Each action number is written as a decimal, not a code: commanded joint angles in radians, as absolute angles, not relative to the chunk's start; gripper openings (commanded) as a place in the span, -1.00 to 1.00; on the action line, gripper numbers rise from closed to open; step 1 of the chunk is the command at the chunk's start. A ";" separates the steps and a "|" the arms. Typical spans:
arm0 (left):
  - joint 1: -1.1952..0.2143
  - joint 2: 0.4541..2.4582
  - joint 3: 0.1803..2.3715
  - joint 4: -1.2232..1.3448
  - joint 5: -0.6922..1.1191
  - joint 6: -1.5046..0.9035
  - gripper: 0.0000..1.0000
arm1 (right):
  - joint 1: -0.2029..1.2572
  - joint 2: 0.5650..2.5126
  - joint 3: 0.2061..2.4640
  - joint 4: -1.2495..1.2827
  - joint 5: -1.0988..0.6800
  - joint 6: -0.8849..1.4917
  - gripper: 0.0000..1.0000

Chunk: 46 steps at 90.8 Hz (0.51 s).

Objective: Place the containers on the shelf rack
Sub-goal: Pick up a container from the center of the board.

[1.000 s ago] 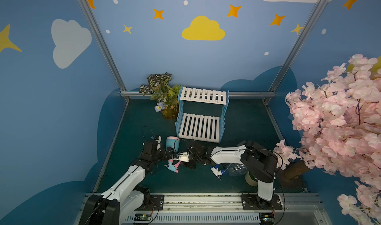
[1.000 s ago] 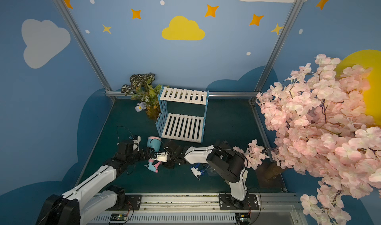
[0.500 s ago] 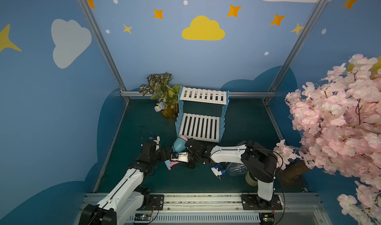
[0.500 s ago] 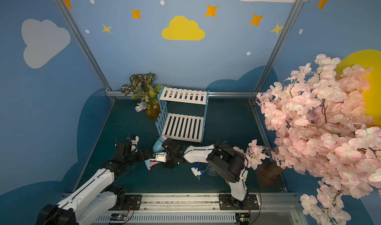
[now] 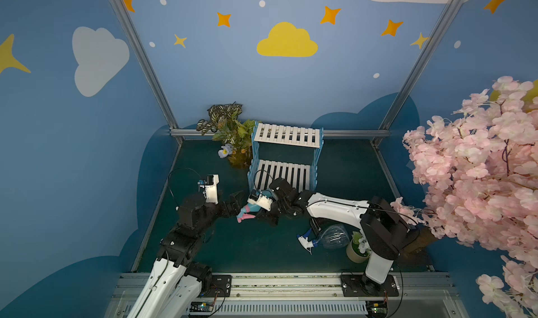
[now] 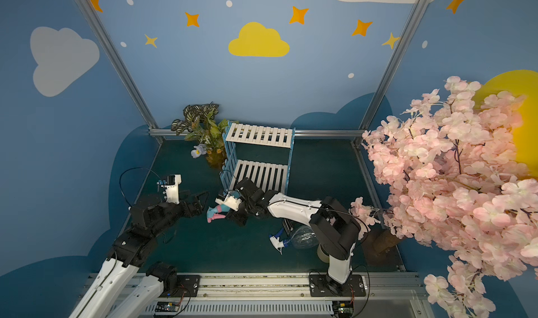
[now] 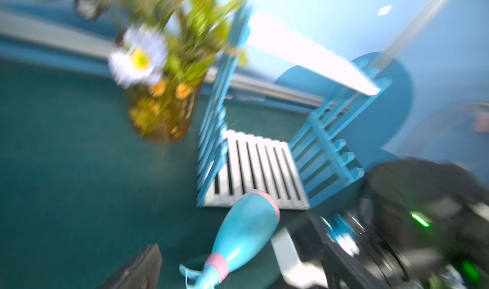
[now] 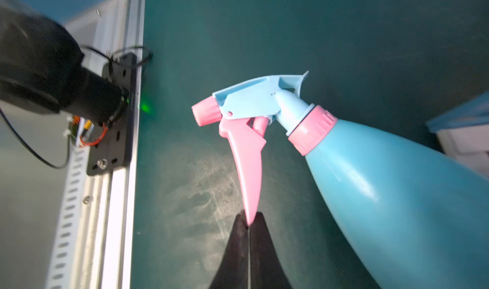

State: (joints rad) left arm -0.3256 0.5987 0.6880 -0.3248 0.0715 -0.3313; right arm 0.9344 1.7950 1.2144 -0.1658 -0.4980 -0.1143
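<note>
The light blue container (image 8: 397, 195) with pink trim is tilted, its base towards the shelf rack (image 5: 286, 134) and its nozzle towards the left arm. My right gripper (image 8: 248, 222) is shut on the tip of its pink trigger, seen in both top views (image 5: 255, 216) (image 6: 225, 214). My left gripper (image 5: 237, 198) is open just left of the bottle (image 5: 252, 208), touching nothing; both fingers show. A clear container (image 5: 332, 236) lies on its side at the front right. A dark container (image 5: 316, 224) lies partly under the right arm. Both rack shelves (image 6: 259, 136) carry nothing.
An amber vase of plants (image 5: 238, 156) stands against the rack's left side. A cream pot of white flowers (image 5: 356, 251) sits by the right arm's base. A pink blossom tree (image 5: 471, 171) fills the right side. A metal rail (image 5: 276, 281) runs along the front.
My right gripper has closed on the pink trigger. The light blue bottle has shifted a little towards the rack. My left arm has drawn back slightly, still open.
</note>
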 commanded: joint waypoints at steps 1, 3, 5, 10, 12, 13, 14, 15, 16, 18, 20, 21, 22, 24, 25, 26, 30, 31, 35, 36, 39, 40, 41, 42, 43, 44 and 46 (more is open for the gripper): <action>-0.397 0.637 0.763 -0.385 0.106 -0.066 0.98 | 0.847 1.712 1.248 -0.283 -0.614 0.012 -1.00; -0.411 0.642 0.779 -0.385 0.114 -0.022 0.98 | 0.831 1.701 1.250 -0.290 -0.628 0.027 -1.00; -0.421 0.646 0.796 -0.389 0.119 0.021 0.99 | 0.816 1.687 1.253 -0.300 -0.642 0.038 -1.00; -0.436 0.648 0.827 -0.390 0.153 0.120 1.00 | 0.775 1.657 1.260 -0.316 -0.689 0.063 -1.00; -0.441 0.648 0.836 -0.389 0.177 0.152 1.00 | 0.761 1.641 1.261 -0.320 -0.711 0.077 -1.00; -0.444 0.647 0.839 -0.388 0.193 0.180 1.00 | 0.753 1.635 1.262 -0.322 -0.721 0.084 -1.00; -0.447 0.647 0.843 -0.386 0.207 0.198 1.00 | 0.748 1.630 1.263 -0.324 -0.732 0.090 -1.00; -0.449 0.646 0.845 -0.386 0.216 0.213 1.00 | 0.738 1.623 1.263 -0.324 -0.743 0.095 -1.00; -0.454 0.645 0.846 -0.385 0.222 0.230 1.00 | 0.730 1.617 1.263 -0.325 -0.757 0.103 -1.00; -0.466 0.641 0.845 -0.381 0.224 0.257 1.00 | 0.720 1.604 1.263 -0.326 -0.778 0.116 -1.00; -0.478 0.637 0.840 -0.374 0.227 0.274 1.00 | 0.707 1.593 1.263 -0.327 -0.798 0.128 -1.00; -0.482 0.635 0.835 -0.365 0.231 0.279 1.00 | 0.701 1.587 1.264 -0.327 -0.805 0.136 -1.00; -0.486 0.633 0.830 -0.357 0.236 0.285 1.00 | 0.693 1.583 1.265 -0.327 -0.817 0.141 -1.00; -0.488 0.631 0.821 -0.345 0.259 0.299 1.00 | 0.681 1.572 1.265 -0.330 -0.836 0.152 -1.00; -0.488 0.628 0.815 -0.337 0.275 0.306 1.00 | 0.675 1.567 1.266 -0.333 -0.846 0.155 -1.00; -0.488 0.626 0.809 -0.332 0.291 0.312 1.00 | 0.669 1.561 1.267 -0.336 -0.856 0.160 -1.00; -0.487 0.623 0.790 -0.322 0.343 0.356 1.00 | 0.649 1.541 1.275 -0.356 -0.895 0.166 -1.00; -0.487 0.623 0.788 -0.322 0.354 0.365 1.00 | 0.644 1.537 1.277 -0.364 -0.907 0.165 -1.00; -0.488 0.626 0.782 -0.325 0.383 0.392 1.00 | 0.628 1.519 1.289 -0.398 -0.948 0.156 -1.00; -0.487 0.626 0.782 -0.329 0.389 0.399 1.00 | 0.626 1.516 1.291 -0.408 -0.956 0.154 -1.00; -0.486 0.629 0.781 -0.335 0.396 0.416 1.00 | 0.620 1.505 1.302 -0.438 -0.984 0.133 -1.00; -0.487 0.630 0.780 -0.335 0.396 0.420 1.00 | 0.618 1.501 1.306 -0.460 -0.991 0.122 -1.00; -0.487 0.630 0.780 -0.335 0.394 0.424 1.00 | 0.617 1.496 1.310 -0.471 -0.997 0.113 -1.00; -0.487 0.632 0.779 -0.335 0.390 0.427 1.00 | 0.616 1.494 1.313 -0.495 -1.002 0.100 -1.00; -0.487 0.633 0.780 -0.334 0.388 0.432 1.00 | 0.616 1.490 1.317 -0.510 -1.006 0.082 -1.00; -0.487 0.634 0.780 -0.334 0.387 0.437 1.00 | 0.615 1.487 1.321 -0.524 -1.012 0.065 -1.00; -0.487 0.638 0.782 -0.335 0.384 0.446 1.00 | 0.616 1.481 1.327 -0.569 -1.022 0.033 -1.00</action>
State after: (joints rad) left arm -0.4854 0.6296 0.7872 -0.3416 0.3187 0.3206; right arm 0.6212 1.5280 1.2797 -0.3954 -0.8822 0.1139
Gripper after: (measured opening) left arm 0.999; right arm 0.056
